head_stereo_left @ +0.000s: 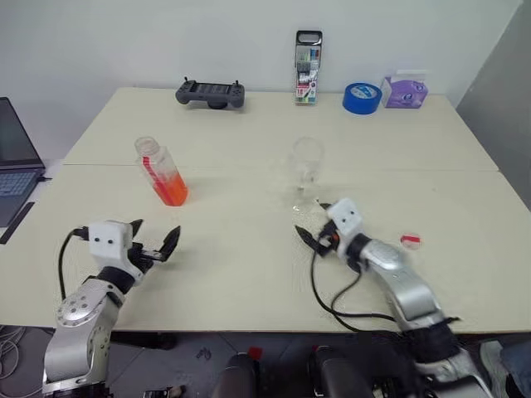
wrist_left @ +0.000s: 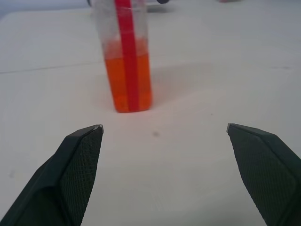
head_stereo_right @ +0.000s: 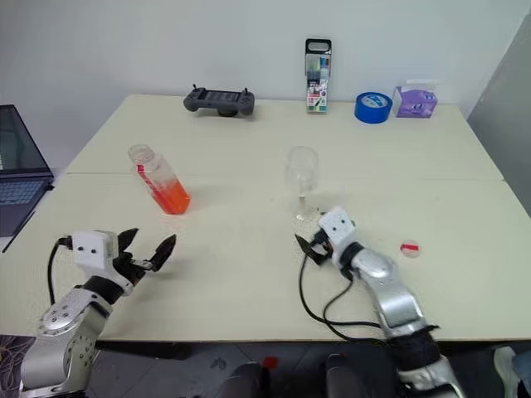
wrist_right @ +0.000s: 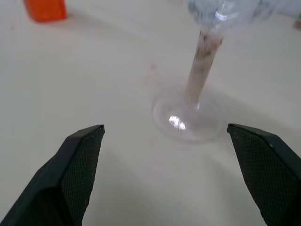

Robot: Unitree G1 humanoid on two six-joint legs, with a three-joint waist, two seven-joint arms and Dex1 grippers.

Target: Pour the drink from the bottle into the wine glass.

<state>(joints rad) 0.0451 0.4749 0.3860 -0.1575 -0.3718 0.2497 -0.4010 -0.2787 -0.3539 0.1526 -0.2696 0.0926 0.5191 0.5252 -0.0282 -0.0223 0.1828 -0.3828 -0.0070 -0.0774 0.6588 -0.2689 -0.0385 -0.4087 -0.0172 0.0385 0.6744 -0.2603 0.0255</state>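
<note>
Both claws, L (head_stereo_left: 153, 240) & R (head_stereo_left: 314, 225), spread empty; bottle (head_stereo_left: 162, 172) & wine glass (head_stereo_left: 305, 170) upright.

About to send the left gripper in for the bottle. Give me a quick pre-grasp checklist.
1. Left gripper open: ok.
2. Bottle upright, ahead of the left fingers, not yet between them: ok.
3. Bottle cap off; a pink-red cap lies on the table: ok.
4. Drink in the bottle's lower part: ok.
5. Glass upright, looks empty: ok.
6. Right gripper open, not touching the glass: ok.
</note>
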